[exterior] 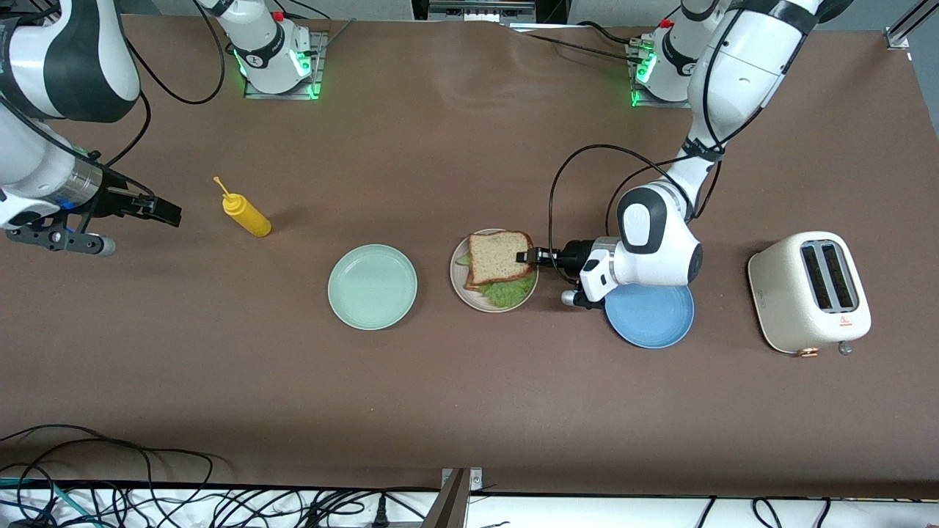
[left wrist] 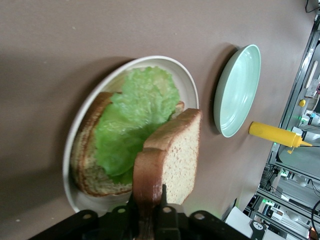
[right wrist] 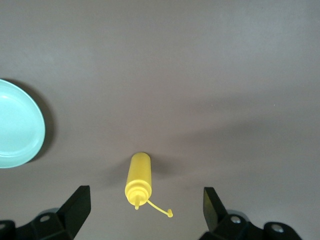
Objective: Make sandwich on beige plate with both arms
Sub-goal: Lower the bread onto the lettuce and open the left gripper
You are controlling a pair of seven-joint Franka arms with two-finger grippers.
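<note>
Reaching in from the left arm's end of the tabletop, the left end effector (exterior: pixel 522 256) is clamped on the top bread slice (exterior: pixel 499 257) over the beige plate (exterior: pixel 458 279), which sits mid-tabletop between a mint green plate (exterior: pixel 372 287) and a blue plate (exterior: pixel 653 319). The right end effector (exterior: pixel 172 213) moves, its fingers apart, over the right arm's end near a yellow bottle (exterior: pixel 247 213).

From the left wrist, the held slice (left wrist: pixel 172 155) stands tilted over lettuce (left wrist: pixel 135 120) and the bottom slice (left wrist: pixel 87 165).

From the right wrist, spread fingers (right wrist: pixel 77 205) flank the bottle (right wrist: pixel 138 179).
</note>
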